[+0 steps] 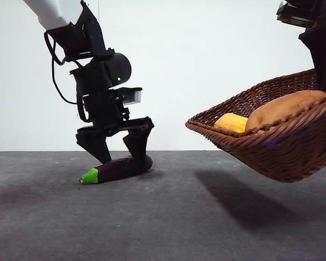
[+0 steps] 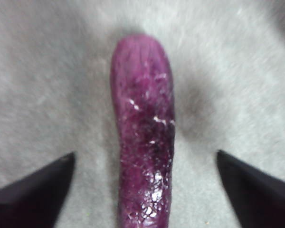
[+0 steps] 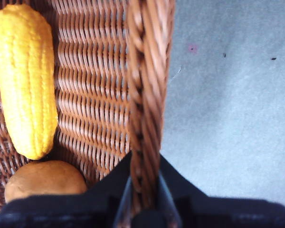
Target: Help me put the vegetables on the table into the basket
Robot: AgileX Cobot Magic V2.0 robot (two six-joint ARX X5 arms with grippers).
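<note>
So the left gripper point(image 1: 117, 152) is down low over the eggplant point(image 1: 119, 168), jaws spread wide with one on each side of it. In the left wrist view the eggplant point(image 2: 143, 137) runs straight up the middle of the gap between the two jaws, with bare bench showing on both sides, so neither jaw is touching it there. The eggplant lies flat on the grey bench point(image 1: 163, 217), and its green stem end point(image 1: 89, 176) pokes out past the jaws on one side.

The right gripper point(image 3: 143, 190) has its jaws pinched on the braided rim point(image 3: 147, 85) of the wicker basket point(image 1: 271, 147), one jaw inside the rim and one outside. The basket hangs tilted and clear off the bench, with its shadow on the surface under it. Inside the basket, just off to the side of the jaws, sit the yellow corn cob point(image 3: 23, 80) and the tan potato point(image 3: 45, 180), the two touching end to end.
</note>
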